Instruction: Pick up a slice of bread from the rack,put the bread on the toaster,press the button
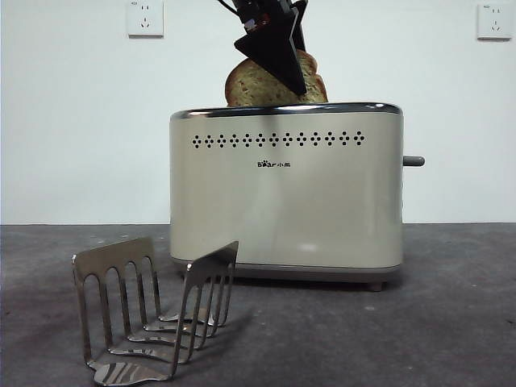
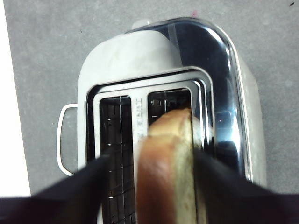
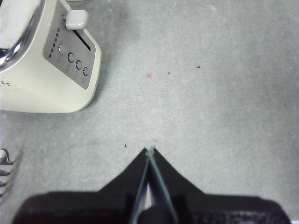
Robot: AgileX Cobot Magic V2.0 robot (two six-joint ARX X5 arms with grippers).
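Nearest stands the steel toast rack (image 1: 153, 310), behind it the cream Bear toaster (image 1: 286, 189), in whose slot the left gripper (image 1: 278, 48) releases the slice of bread (image 1: 254, 85), while the right gripper (image 3: 150, 151) waits closed over the table (image 3: 224, 93).

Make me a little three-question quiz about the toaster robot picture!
1. True or false: the slice of bread still sits in the rack.
2. Which end effector releases the bread? A) left end effector B) right end effector
3. Fill in: the bread sits in the ____.

Key:
1. False. It sits in the toaster; the rack holds no bread.
2. A. The right one is shut on nothing, above bare table near the button.
3. toaster
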